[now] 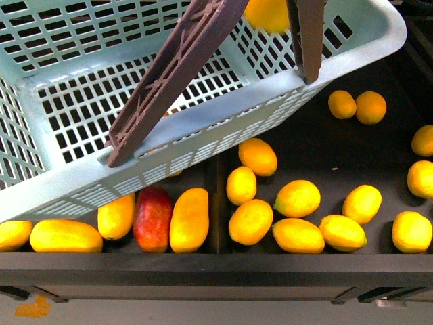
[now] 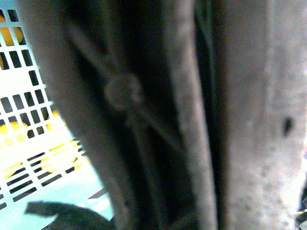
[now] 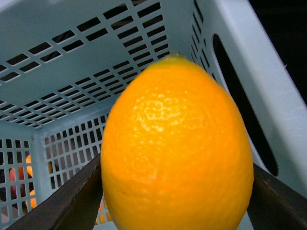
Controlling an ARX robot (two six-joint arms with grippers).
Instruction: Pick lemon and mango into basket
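The teal basket (image 1: pixel 203 145) hangs tilted over the left of the fruit shelf, with its brown handles (image 1: pixel 177 71) raised. My left gripper is shut on the basket; the left wrist view shows only a blurred brown handle (image 2: pixel 144 120) close up and slotted wall (image 2: pixel 29 120), and the jaws are hidden. My right gripper (image 3: pixel 177 206) is shut on the lemon (image 3: pixel 177 153), a dark finger (image 3: pixel 62 201) on each side, over the basket's slotted inside (image 3: pixel 72 48). From the front, the lemon (image 1: pixel 267 15) shows at the top above the basket. A yellow-orange mango (image 1: pixel 189 220) lies on the shelf below.
A red-blushed mango (image 1: pixel 153 218) and more yellow mangoes (image 1: pixel 66 235) lie in the left bin, partly under the basket. Several lemons (image 1: pixel 298 198) fill the right bin, with two oranges (image 1: pixel 371 107) behind. A black divider (image 1: pixel 213 203) and the shelf's front lip (image 1: pixel 216 267) border the bins.
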